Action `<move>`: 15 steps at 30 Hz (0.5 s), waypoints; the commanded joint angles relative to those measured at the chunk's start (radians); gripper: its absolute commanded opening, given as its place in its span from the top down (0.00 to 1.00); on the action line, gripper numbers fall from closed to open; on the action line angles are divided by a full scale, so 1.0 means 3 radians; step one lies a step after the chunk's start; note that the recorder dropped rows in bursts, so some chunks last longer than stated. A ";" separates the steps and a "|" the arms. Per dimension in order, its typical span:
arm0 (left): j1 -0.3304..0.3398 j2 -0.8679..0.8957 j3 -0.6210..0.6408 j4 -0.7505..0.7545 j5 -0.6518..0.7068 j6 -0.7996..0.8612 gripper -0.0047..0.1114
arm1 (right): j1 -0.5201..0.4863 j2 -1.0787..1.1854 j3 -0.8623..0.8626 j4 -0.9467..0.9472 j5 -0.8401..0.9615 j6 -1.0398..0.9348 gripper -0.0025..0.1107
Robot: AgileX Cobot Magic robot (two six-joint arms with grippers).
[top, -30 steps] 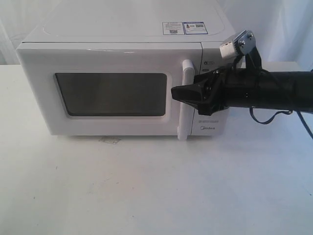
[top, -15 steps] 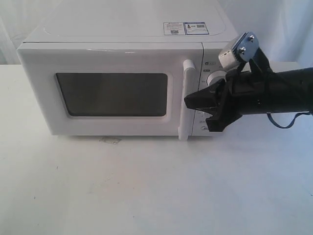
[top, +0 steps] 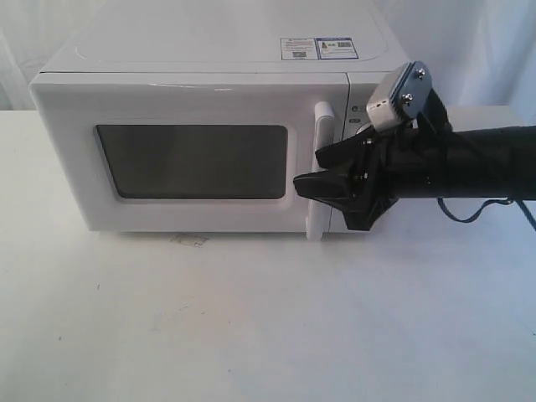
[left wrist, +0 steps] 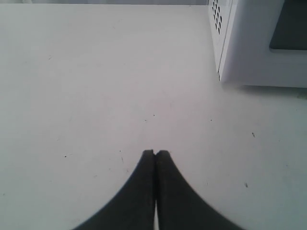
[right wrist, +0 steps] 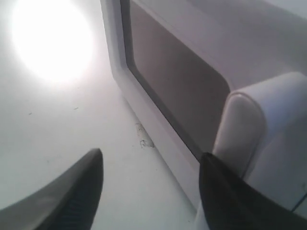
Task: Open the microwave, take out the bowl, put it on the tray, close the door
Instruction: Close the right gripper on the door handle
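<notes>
The white microwave (top: 193,84) stands at the back of the table with its door (top: 184,159) shut. Its dark window (top: 197,161) hides the inside, so the bowl is not visible. My right gripper (top: 306,170) is open at the tall white handle (top: 322,126), one finger crossing in front of it and the other at its right side. In the right wrist view the handle (right wrist: 244,120) stands just past one fingertip (right wrist: 216,177), and the right gripper (right wrist: 151,160) has only table between its fingers. My left gripper (left wrist: 155,152) is shut on nothing above bare table, near the microwave's corner (left wrist: 249,52). No tray is in view.
The white table (top: 251,318) spreads wide in front of the microwave. A small scuff mark (top: 188,240) lies on it below the door. A white curtain (top: 477,42) hangs behind. The right arm (top: 469,163) reaches in across the control panel.
The right gripper drew back to the right off the handle, then came left again to it with its fingers spread. The door has stayed shut.
</notes>
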 commanded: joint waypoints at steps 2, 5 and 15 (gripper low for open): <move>0.0011 -0.0013 0.0012 0.0001 -0.0007 -0.0014 0.96 | -0.0019 0.0100 -0.0011 0.0334 -0.0182 -0.0058 0.49; 0.0011 -0.0013 0.0012 0.0001 -0.0007 -0.0014 0.96 | -0.0019 0.0087 -0.0011 0.0189 -0.0182 -0.0058 0.50; 0.0011 -0.0013 0.0012 0.0001 -0.0007 -0.0014 0.96 | -0.0019 -0.0163 -0.0004 -0.0163 -0.0330 -0.0058 0.50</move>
